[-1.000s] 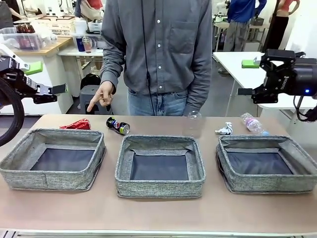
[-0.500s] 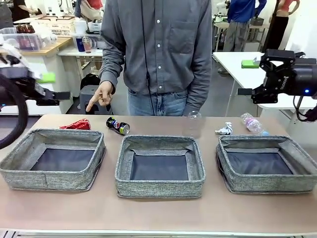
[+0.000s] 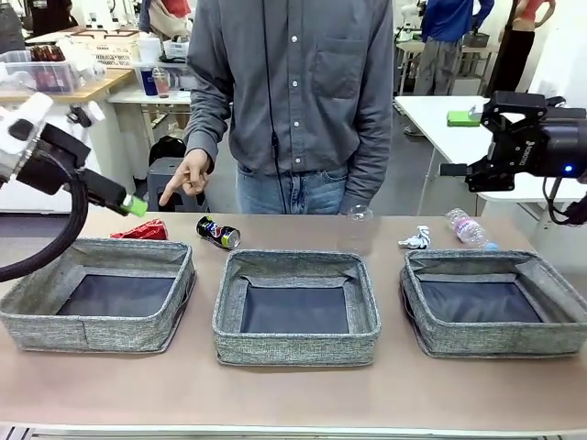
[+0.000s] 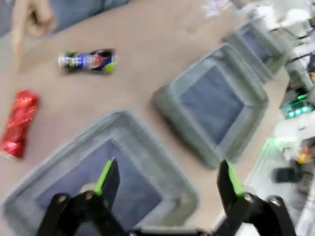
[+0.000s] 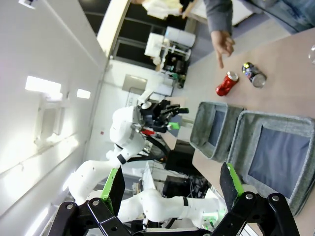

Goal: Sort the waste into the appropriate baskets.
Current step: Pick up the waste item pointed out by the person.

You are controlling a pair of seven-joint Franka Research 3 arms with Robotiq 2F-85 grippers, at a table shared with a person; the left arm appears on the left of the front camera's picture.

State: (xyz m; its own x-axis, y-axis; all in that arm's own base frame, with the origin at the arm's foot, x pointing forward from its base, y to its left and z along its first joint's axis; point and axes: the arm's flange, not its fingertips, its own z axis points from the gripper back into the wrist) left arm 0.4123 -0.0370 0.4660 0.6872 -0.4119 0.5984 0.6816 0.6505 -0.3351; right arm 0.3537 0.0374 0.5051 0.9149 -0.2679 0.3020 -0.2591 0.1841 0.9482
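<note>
Left gripper spread wide, empty, over the left grey woven-fabric basket. Crushed red can on the table just below its green tip, dark blue soda can near, to its right. Then the middle basket, clear plastic cup and crumpled white-and-blue wrapper. Clear plastic bottle and right basket well below the right gripper, spread, empty.

Gripper spread wide over near basket, second basket beside it, red can, blue can, person's hand pointing.
</note>
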